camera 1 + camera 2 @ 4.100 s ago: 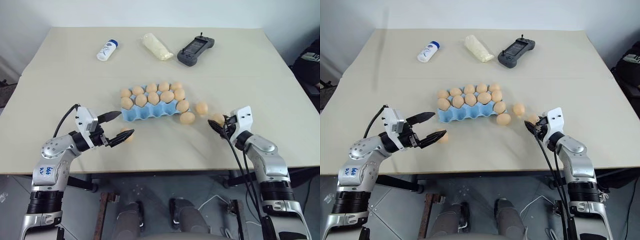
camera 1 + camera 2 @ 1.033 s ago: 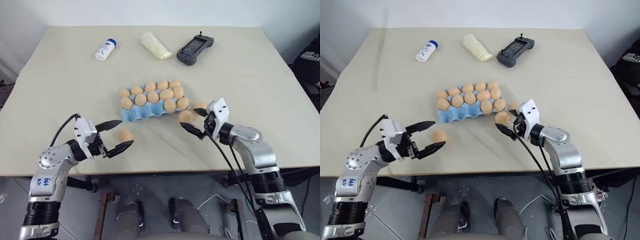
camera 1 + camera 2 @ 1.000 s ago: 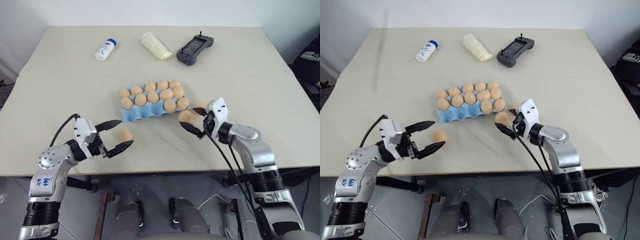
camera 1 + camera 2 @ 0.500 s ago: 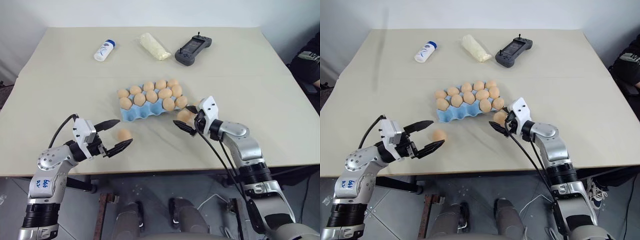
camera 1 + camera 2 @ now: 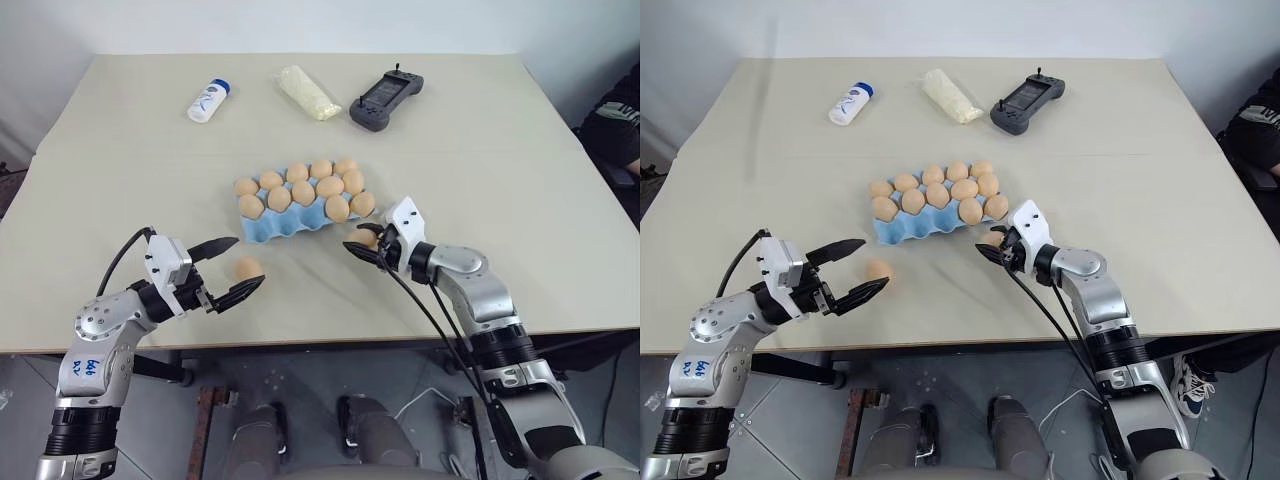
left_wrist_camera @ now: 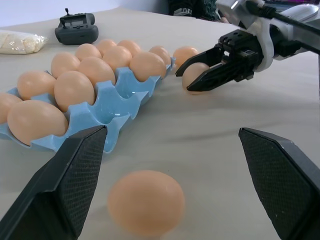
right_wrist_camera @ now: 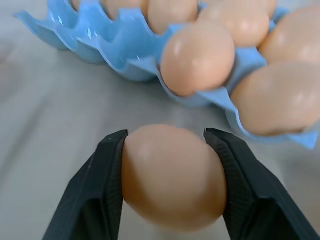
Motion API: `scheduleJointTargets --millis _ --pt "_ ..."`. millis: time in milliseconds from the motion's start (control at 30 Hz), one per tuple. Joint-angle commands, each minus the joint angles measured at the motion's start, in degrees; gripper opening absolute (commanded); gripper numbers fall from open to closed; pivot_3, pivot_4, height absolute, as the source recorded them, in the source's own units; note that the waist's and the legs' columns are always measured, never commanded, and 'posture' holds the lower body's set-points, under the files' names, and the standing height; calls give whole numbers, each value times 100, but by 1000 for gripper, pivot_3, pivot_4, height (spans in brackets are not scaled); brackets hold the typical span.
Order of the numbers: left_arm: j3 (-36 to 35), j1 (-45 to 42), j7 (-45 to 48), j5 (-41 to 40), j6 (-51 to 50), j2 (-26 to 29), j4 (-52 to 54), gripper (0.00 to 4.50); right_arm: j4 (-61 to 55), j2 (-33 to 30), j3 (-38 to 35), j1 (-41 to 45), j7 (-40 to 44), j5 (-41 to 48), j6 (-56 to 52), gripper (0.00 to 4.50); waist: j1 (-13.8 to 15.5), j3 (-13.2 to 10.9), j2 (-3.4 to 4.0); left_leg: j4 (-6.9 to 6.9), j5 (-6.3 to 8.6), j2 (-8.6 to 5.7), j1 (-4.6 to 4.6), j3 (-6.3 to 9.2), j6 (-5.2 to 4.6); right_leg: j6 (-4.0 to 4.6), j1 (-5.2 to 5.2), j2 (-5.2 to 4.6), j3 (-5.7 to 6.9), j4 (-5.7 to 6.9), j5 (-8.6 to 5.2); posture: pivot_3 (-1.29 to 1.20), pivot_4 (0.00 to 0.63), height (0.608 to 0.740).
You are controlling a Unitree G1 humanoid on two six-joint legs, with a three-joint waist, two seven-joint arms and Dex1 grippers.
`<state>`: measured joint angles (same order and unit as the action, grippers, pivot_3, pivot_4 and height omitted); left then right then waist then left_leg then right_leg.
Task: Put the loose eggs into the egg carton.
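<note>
The light blue egg carton (image 5: 272,229) sits mid-table with tan eggs in several of its cups. Just off its near right corner, my right gripper (image 5: 367,243) is shut on one loose egg (image 7: 172,175), a finger pressed on each side, raised above the tabletop. The left wrist view shows that same grip (image 6: 200,76). My left gripper (image 5: 248,261) stands open near the left front of the table. Another loose egg (image 5: 248,268) lies on the table between its spread fingers, untouched.
At the far side lie a white bottle (image 5: 207,101), a white bag (image 5: 308,93) and a black controller (image 5: 385,100). A person in dark clothes (image 5: 618,118) is at the right edge. Bare tabletop stretches left and right of the carton.
My right gripper has shifted left toward the carton's corner and closed on the egg that lay there. The left arm has kept still, and the head camera has shifted slightly.
</note>
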<state>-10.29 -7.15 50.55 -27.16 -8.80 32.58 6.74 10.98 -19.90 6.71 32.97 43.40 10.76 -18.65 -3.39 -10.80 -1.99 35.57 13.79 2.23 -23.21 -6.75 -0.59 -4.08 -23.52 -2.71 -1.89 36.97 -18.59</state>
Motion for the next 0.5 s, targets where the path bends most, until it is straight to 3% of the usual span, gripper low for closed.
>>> scheduleJointTargets --millis 33,200,500 --pt "-59 33 -7 -50 63 4 243 4500 -756 -147 -243 44 104 316 -279 2033 4 0 0 0 0 0 0 0 0 0 0 0 0 -1 0 0 150 740" --pt "-62 40 0 -53 71 -2 226 4500 -1024 -27 -346 530 -31 543 -677 2033 -19 -1 1 0 3 0 0 1 5 0 0 -1 0 -1 0 0 150 740" --pt "-16 -77 -25 -11 130 -76 137 4500 519 856 146 1547 -433 -4 -234 2033 -123 0 1 -3 -5 1 -5 3 -2 5 -4 -1 5 -2 -1 0 150 740"
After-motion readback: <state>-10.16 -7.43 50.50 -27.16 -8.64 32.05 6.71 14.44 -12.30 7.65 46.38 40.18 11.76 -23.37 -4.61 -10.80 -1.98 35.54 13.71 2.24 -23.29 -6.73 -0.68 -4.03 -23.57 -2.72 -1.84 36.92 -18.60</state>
